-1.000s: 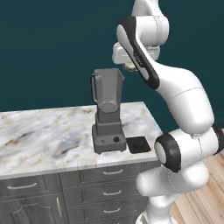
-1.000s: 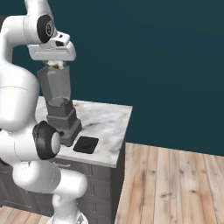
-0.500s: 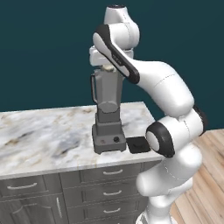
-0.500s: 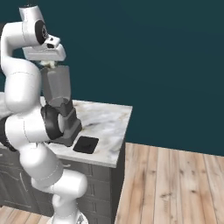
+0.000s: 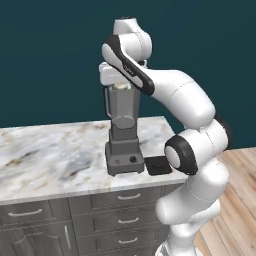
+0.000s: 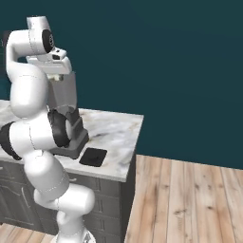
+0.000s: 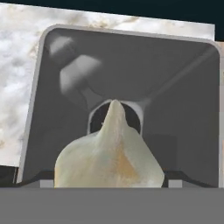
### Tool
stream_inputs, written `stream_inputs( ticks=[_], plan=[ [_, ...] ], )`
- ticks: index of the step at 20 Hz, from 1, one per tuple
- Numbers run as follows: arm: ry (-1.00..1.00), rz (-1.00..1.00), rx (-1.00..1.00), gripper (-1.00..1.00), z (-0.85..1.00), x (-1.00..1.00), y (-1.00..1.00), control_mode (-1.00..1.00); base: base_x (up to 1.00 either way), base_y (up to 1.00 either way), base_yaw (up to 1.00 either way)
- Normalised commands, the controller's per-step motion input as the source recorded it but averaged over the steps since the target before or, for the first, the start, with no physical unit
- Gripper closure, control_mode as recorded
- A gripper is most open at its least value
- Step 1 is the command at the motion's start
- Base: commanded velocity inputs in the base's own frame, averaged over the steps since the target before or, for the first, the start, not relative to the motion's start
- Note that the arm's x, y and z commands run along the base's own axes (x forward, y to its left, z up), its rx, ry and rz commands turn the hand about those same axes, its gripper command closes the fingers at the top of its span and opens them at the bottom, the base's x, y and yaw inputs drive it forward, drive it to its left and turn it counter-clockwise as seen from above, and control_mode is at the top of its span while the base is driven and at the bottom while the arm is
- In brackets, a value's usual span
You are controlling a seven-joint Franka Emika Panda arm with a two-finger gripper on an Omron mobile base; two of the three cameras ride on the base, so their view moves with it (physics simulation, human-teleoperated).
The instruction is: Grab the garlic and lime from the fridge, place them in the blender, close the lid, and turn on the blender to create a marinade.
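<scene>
From the left base view, a grey blender (image 5: 123, 134) stands on a marbled counter (image 5: 55, 155) above grey drawers. The white arm curls over it, its hand directly above the open mouth of the smoky jar, where a pale bulb of garlic (image 5: 121, 87) shows just below the rim. The flat black lid (image 5: 158, 165) lies on the counter just right of the blender base.

From the right base view, the arm hides part of the blender (image 6: 66, 118). The lid (image 6: 93, 156) rests on the counter (image 6: 116, 137) near its front edge, beside the base.

The hand view looks straight down into the empty jar. The cream, pointed garlic (image 7: 111, 155) sits low in the frame, held between the widely spread jaws of the gripper (image 7: 110, 181), just inside the jar's opening
</scene>
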Motion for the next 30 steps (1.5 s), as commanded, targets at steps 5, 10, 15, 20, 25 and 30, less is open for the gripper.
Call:
stream_inputs(
  ticks=[5, 10, 15, 20, 25, 30],
  plan=[
    [0.00, 0.00, 0.00, -1.00, -0.08, 0.31, 0.00, -1.00, 0.00, 0.00, 0.00],
    [0.01, 0.00, 0.00, -1.00, 0.02, 0.23, 0.00, -1.00, 0.00, 0.00, 0.00],
    [0.00, 0.00, 0.01, -1.00, 0.23, 0.00, 0.00, -1.00, 0.00, 0.00, 0.00],
    [0.00, 0.00, 0.02, -1.00, 0.27, -0.21, -0.05, -1.00, 0.00, 0.00, 0.00],
    [-0.01, 0.00, 0.03, -1.00, 0.02, -0.92, -0.47, -1.00, 0.00, 0.00, 0.00],
    [-0.15, 0.00, 0.07, -1.00, -0.27, -1.00, -0.91, -1.00, 0.00, 0.00, 0.00]
  ],
)
